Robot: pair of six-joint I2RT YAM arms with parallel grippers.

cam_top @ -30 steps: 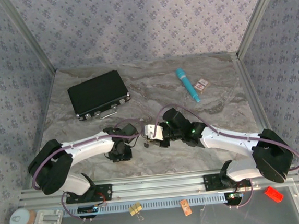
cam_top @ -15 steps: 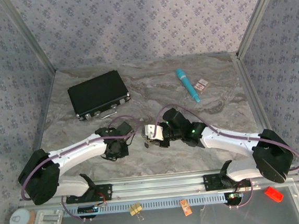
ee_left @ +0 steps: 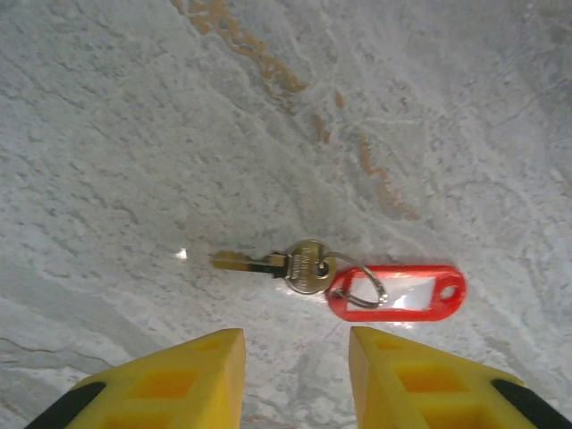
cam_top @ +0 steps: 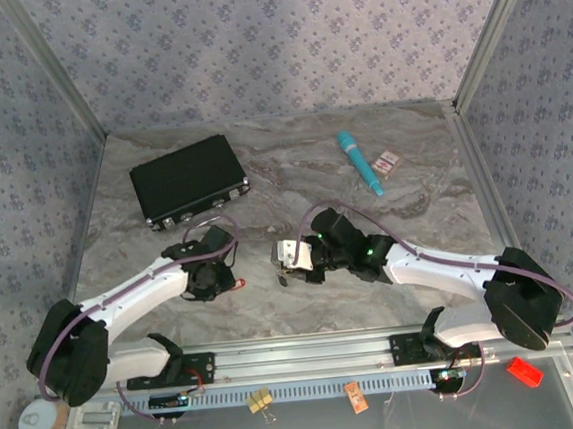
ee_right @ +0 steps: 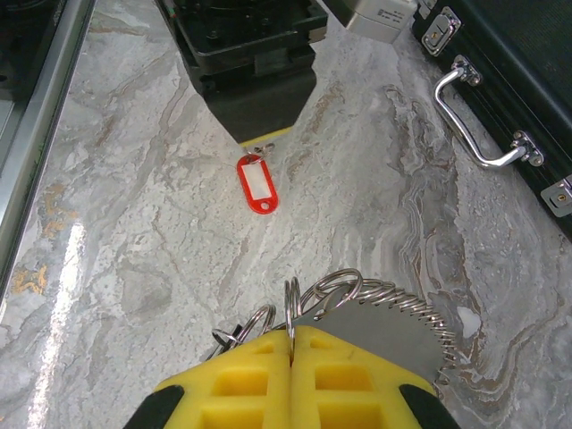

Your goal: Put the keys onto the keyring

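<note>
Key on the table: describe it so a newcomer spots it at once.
On the marble table, nearer than the black case, look by the left pincer. A small key lies flat there, the only thing carrying a red plastic tag.

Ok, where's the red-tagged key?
Left wrist view: the red-tagged key lies on the table ahead of the left gripper, left of the right gripper holding the keyring.

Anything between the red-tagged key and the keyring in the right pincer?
Nothing: the right wrist view shows bare tabletop between the red key tag and the keyring.
</note>
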